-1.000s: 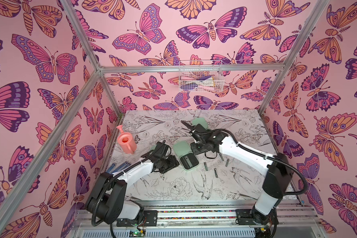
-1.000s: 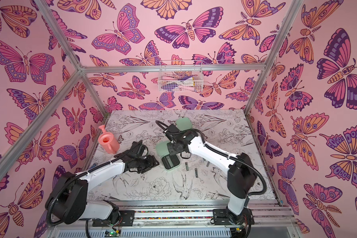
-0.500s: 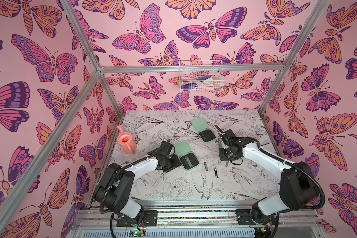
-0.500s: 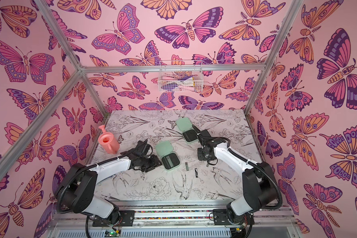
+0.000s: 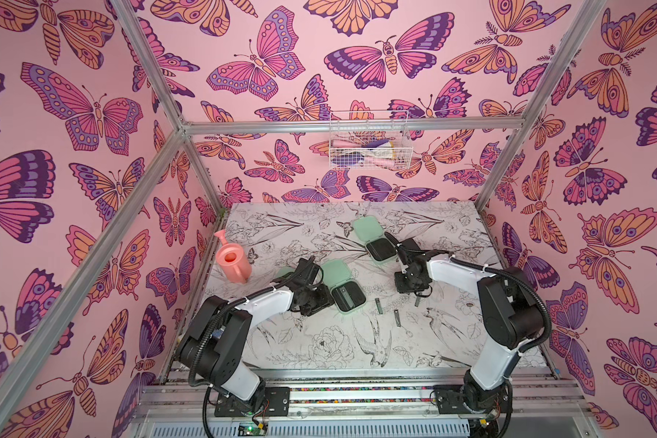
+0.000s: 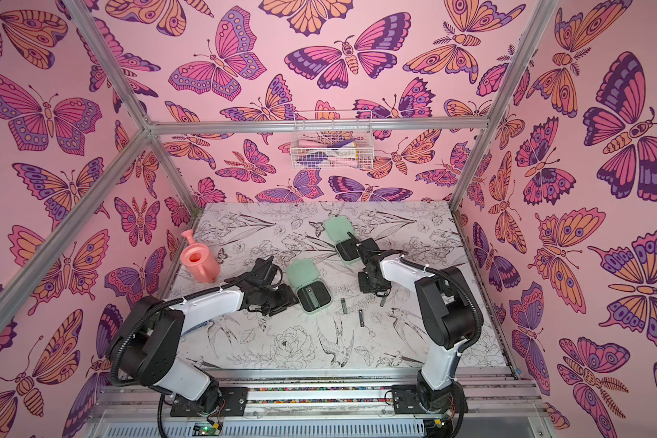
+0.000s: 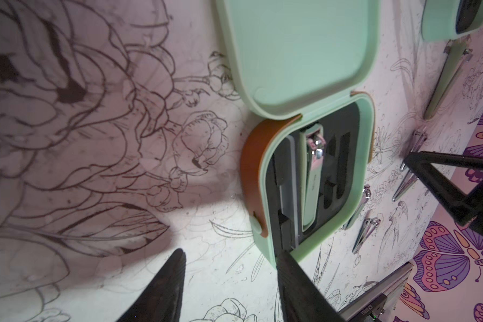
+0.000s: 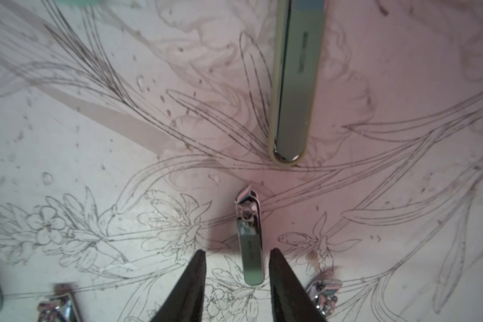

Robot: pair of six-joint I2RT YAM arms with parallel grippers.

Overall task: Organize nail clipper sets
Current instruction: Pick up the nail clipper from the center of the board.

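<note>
The nearest mint-green rounded-square hinged case point(image 5: 348, 297) sits open around the middle of the tabletop point(image 5: 319, 352), lid folded right back, black foam inside. The left wrist view shows a green-handled nail clipper point(image 7: 313, 178) in its middle slot and a slim grey file point(image 7: 287, 181) in the slot beside it; there's also an orange-brown band point(image 7: 251, 167) round the side of the base. A second mint-green case point(image 5: 381, 250) lies further back toward the rear wall, also open; a green patch point(image 5: 284, 272) peeks out behind the left arm and I can't tell what it is.

Loose bits: one slim grey metal tool point(image 5: 378, 306) and another grey tool point(image 5: 396, 317) lie on the tabletop between the near case and the right arm, close together but not touching.

The right hand point(image 8: 237, 252) points down at the tabletop with its fingers narrowly apart; a small shiny metal nail clipper point(image 8: 250, 242) lies between them with a gap on each side, so it isn't gripped. A long grey-green nail clipper point(image 8: 293, 83) lies just past it.

The left hand point(image 7: 231, 252) is low beside the near case, fingers moderately apart with only tabletop between them; one fingertip point(image 7: 287, 267) is right at the case's corner, and I can't tell if it's touching.

Further out, a salmon-pink plastic watering can point(image 5: 234, 261) stands upright near the left arm's side of the tabletop; a white wire basket point(image 5: 368, 148) hangs on the butterfly back wall.
</note>
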